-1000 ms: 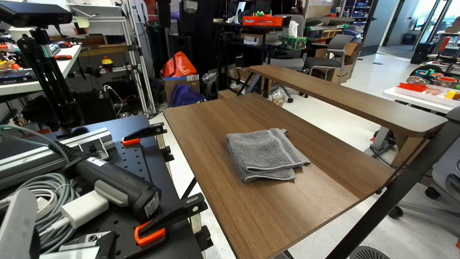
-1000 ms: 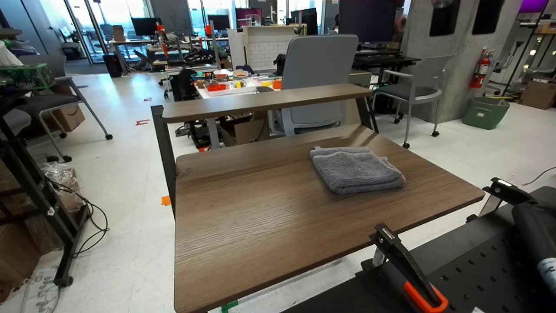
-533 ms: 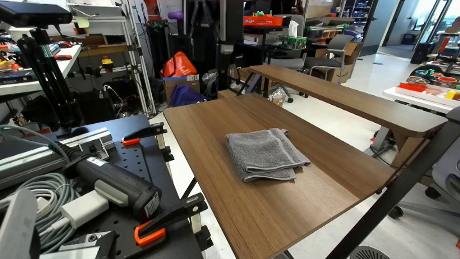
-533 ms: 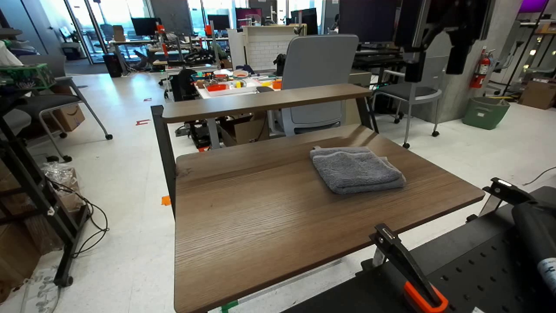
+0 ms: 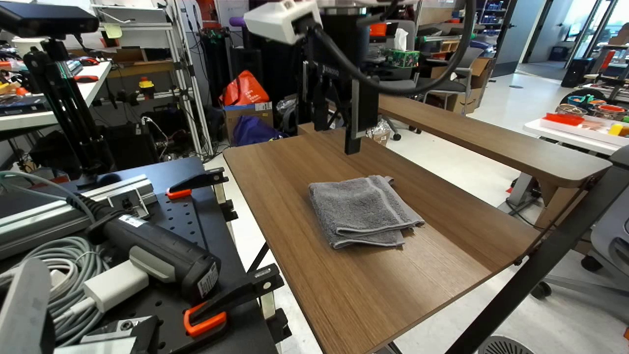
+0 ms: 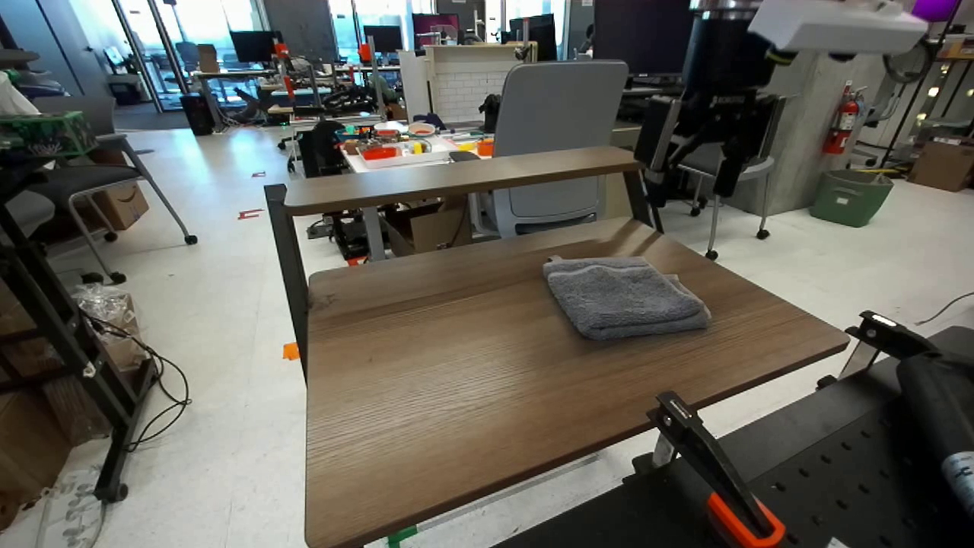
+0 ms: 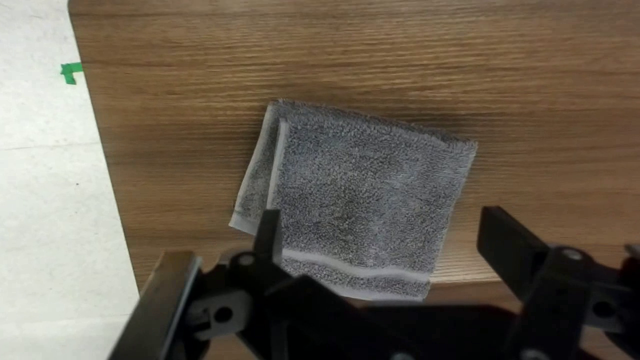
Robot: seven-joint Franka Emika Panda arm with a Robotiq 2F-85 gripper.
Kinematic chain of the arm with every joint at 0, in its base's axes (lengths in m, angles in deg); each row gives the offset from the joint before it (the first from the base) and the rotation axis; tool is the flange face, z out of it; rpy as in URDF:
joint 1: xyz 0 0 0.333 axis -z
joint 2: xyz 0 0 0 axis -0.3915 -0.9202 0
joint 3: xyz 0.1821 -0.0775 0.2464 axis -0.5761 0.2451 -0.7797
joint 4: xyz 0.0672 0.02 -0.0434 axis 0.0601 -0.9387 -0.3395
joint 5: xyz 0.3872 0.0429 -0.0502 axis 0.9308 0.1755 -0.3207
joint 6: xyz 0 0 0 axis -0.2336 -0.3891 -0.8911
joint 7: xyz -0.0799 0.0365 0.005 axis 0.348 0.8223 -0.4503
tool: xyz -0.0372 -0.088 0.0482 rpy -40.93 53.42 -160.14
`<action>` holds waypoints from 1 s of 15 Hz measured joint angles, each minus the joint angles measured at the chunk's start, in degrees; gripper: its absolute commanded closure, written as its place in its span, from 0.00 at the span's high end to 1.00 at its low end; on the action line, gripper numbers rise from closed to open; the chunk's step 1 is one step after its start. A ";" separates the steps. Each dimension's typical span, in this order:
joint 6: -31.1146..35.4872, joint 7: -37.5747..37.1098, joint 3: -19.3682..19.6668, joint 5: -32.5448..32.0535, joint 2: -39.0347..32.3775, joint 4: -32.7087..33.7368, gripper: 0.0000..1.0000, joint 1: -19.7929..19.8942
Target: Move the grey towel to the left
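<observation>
Though mostly visible, grey towel [image 7: 362, 195] partly behind claw [image 7: 382, 225] in wrist view.

All three views overlook the wooden desk [image 6: 456, 396].

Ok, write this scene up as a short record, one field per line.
object: grey terry-cloth towel with a pale band
state: folded, not grasped
surface: brown wood-grain table with a matching raised wood-grain shelf along one edge
robot: black two-fingered gripper, open above the table
contact: none; a gap to the towel shows in both exterior views
nearby: black perforated bench top carrying two orange-and-black clamps
</observation>
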 measured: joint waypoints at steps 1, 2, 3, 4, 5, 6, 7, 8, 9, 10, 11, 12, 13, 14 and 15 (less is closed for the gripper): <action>2.16 0.69 -0.13 1.35 -1.91 0.35 1.00 0.04; 3.98 1.45 -0.40 2.69 -3.81 0.74 1.00 0.13; 5.38 2.08 -0.73 3.89 -5.69 1.30 1.00 0.21; 6.34 2.44 -1.12 4.64 -7.50 2.01 1.00 0.39; 7.07 2.67 -1.49 5.22 -9.16 2.79 1.00 0.60; 7.37 3.04 -1.92 5.65 -10.62 3.59 1.00 0.94; 7.45 3.23 -2.31 5.81 -11.94 4.39 1.00 1.37; 7.45 3.25 -2.55 5.82 -13.10 5.15 1.00 1.74; 7.45 3.28 -2.78 6.01 -14.14 5.82 1.00 2.21; 7.45 3.39 -3.02 6.31 -15.12 6.48 1.00 2.84; 7.45 3.47 -3.31 6.59 -16.05 7.11 1.00 3.60; 7.45 3.58 -3.51 6.73 -16.92 7.68 1.00 4.28; 7.45 3.60 -3.60 6.73 -17.82 8.32 1.00 4.83; 7.45 3.63 -3.64 6.73 -18.73 8.96 1.00 5.20; 7.45 3.64 -3.71 6.73 -19.70 9.66 1.00 5.47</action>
